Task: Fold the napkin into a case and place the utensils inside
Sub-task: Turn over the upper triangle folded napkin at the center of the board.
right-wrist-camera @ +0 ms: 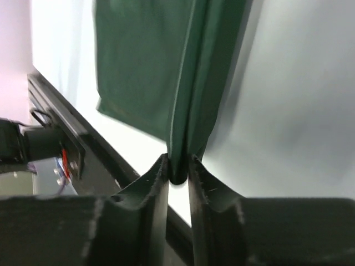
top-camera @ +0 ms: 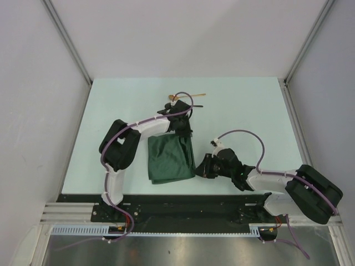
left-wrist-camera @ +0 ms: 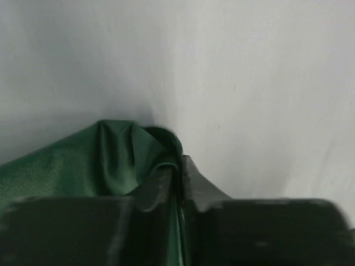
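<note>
1. At the centre of the table [top-camera: 249,122] I see the napkin [top-camera: 169,159], folded into a dark green, roughly rectangular pad that is longer from far to near than across.
2. The left gripper [top-camera: 184,131] sits at the pad's far right corner. In the left wrist view its jaws stand almost together, with a thin layer of green cloth caught in the narrow slot between them. I read this as a grasp on the napkin.
3. Just ahead of the left jaws the cloth bunches into a small raised ridge.
4. The right gripper [top-camera: 201,167] sits at the pad's right edge, close to the near corner. In the right wrist view a doubled fold of cloth runs down into the jaws and is pinched there. This too is a grasp on the napkin.
5. The gold spoon [top-camera: 188,96] lies on the table beyond the left gripper, apart from the napkin and partly crossed by the arm's cable.
</note>
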